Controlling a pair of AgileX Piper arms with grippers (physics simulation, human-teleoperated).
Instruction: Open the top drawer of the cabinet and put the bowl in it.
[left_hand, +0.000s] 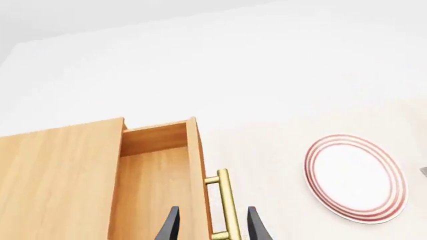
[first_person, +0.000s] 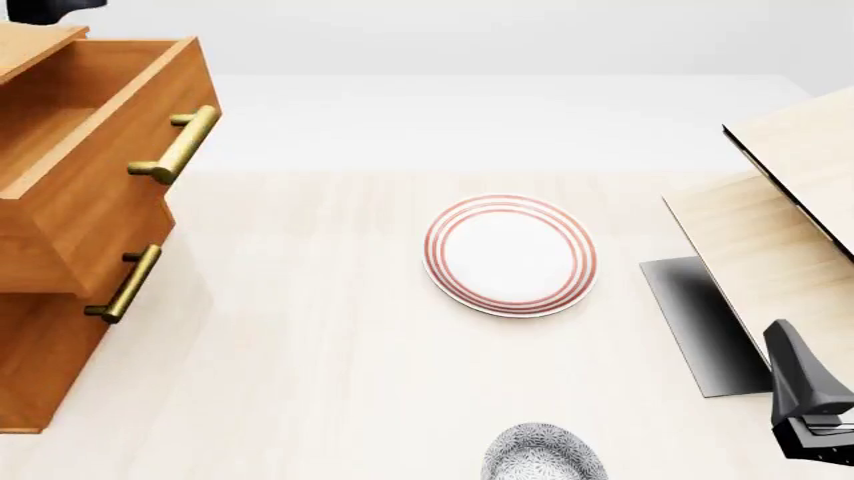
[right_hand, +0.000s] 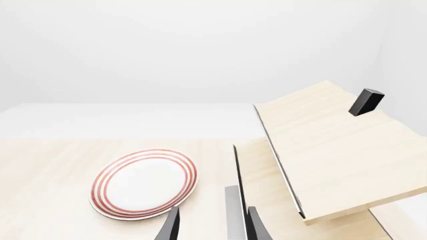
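The top drawer (first_person: 94, 130) of the cabinet (first_person: 40, 370) stands pulled out, and the left jaws (left_hand: 212, 227) sit spread above it, away from its brass handle (left_hand: 225, 205), gripping nothing. The bowl (first_person: 541, 455) rests on the table (first_person: 307, 350) at the near edge of the front view, down and to the left of the right jaws (first_person: 817, 432), which look parted and empty in the wrist view, though only the finger bases show, so how wide they are is uncertain. A plate (first_person: 509, 254) lies ahead of the right jaws and beyond the bowl; a pale wood unit (right_hand: 333, 160) rises just beside them on their outer side. The main risks, in my judgement: the right jaws pinching the bowl's rim off-centre and tipping it or letting it slip; the carry across the table clipping the plate; and the left jaws, if they stay over the drawer, standing in the path of the incoming arm or nudging the drawer back in. A swing on the right could also catch the pale unit.
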